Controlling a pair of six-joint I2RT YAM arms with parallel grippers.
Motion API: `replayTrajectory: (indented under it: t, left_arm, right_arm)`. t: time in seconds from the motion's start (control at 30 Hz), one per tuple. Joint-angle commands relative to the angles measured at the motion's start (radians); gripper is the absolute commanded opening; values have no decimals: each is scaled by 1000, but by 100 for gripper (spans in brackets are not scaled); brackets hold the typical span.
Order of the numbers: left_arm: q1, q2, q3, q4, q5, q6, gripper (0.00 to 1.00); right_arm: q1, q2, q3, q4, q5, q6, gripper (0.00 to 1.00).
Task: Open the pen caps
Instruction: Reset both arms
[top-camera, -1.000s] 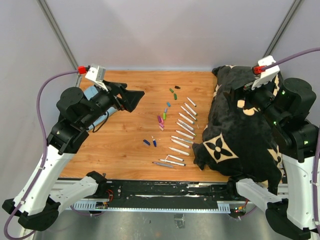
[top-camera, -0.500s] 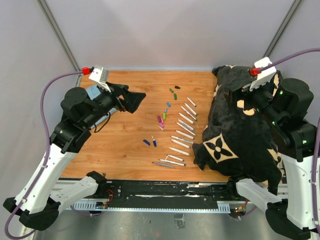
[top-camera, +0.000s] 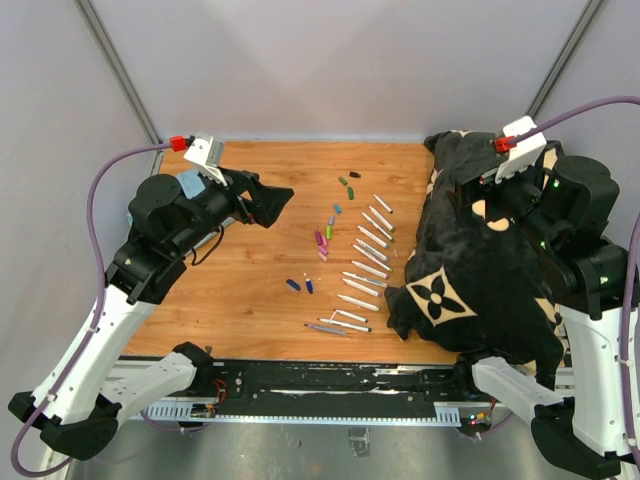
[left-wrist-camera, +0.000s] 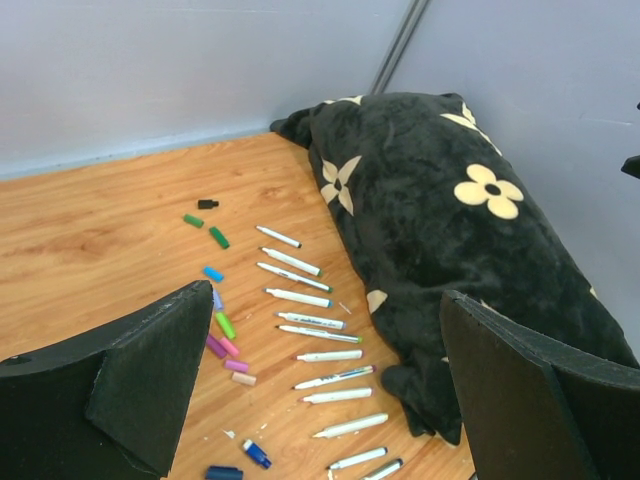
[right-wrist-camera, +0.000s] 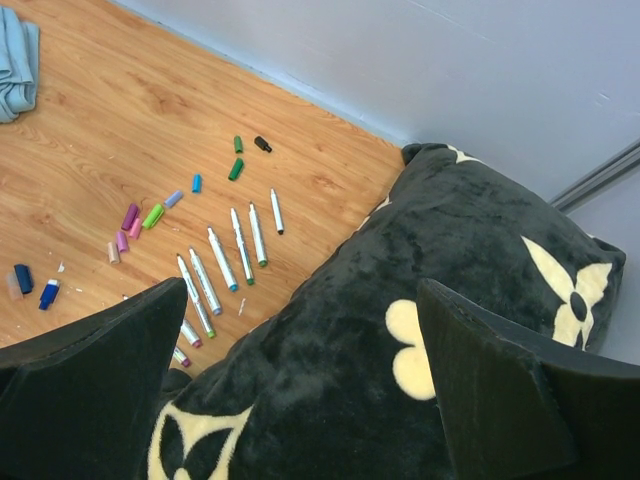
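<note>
**Work surface.** The wooden table (top-camera: 240, 290) carries all items. A black cushion (top-camera: 470, 270) with cream flower motifs covers the right side from the far edge to the near edge. A folded blue cloth (right-wrist-camera: 15, 60) lies at the far left corner.

**Task items.** The pen caps (top-camera: 321, 240) lie loose near the middle of the table, in an irregular line running from the far edge toward the near edge. A black cap and two green caps lie farthest away. Blue, green, purple and pink caps follow at mid-table, and two dark blue caps lie closest to the near edge. All of these caps lie detached from the barrels. The white pens (top-camera: 368, 250) lie in a diagonal row just to the right of the caps, between them and the cushion.

**Left pincer.** The left gripper (top-camera: 272, 203) hangs above the far left part of the table, with its fingers spread wide and nothing between them. The caps lie to its right, apart from it. In the left wrist view, the caps and pens appear on the table between the two fingers.

**Right pincer.** The right gripper (right-wrist-camera: 302, 300) hangs over the cushion at the far right, with its fingers spread wide and empty. The caps lie well to its left, beyond the edge of the cushion and the row of pens.
</note>
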Motion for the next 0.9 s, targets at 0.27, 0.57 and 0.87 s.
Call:
replayTrajectory:
  t: [0.27,0.57,0.87]
  left_arm:
    - [5,4,-14,22,-13,24,99]
    - [5,12,-18,24,-18,30,99]
    - [5,10,-21,24,-18,31,99]
  right_arm:
    - [-15,-17,-12,0,18,26,98]
    - [-15,-15,-10,0,28,36,98]
    - [-15,-14,-7,0,29,43,98]
